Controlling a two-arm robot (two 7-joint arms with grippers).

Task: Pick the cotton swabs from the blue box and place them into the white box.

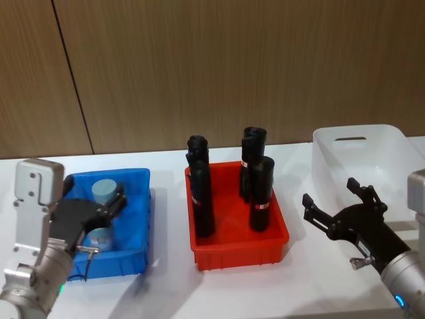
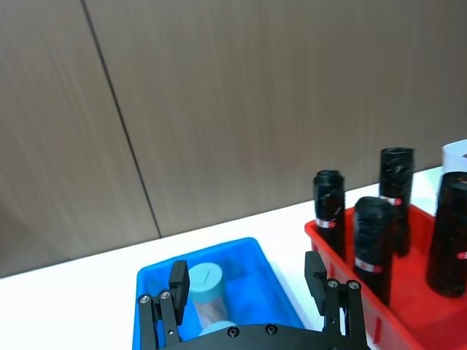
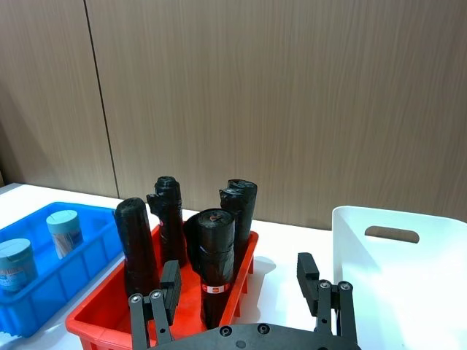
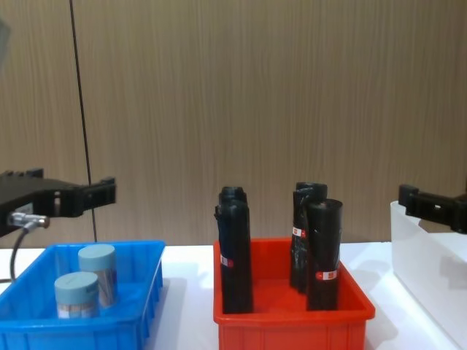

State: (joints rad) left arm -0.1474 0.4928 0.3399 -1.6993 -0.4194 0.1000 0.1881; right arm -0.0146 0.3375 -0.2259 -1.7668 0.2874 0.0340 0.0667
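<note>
Both swabs (image 4: 97, 271) stand in the blue box (image 4: 149, 292) at the table's (image 1: 166, 282) left end, your left gripper (image 2: 246, 275) above with fingers apart; the white box (image 1: 392, 143) (right end, your spread right gripper (image 1: 330, 194) beside it) looks empty.

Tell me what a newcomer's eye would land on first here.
The bright red plastic bin in the middle, holding tall black rolls upright. To its left, the open left gripper hangs over the shallow blue plastic box with two clear, blue-lidded cotton swab jars. To its right, the open right gripper hovers near the translucent white tub.
</note>
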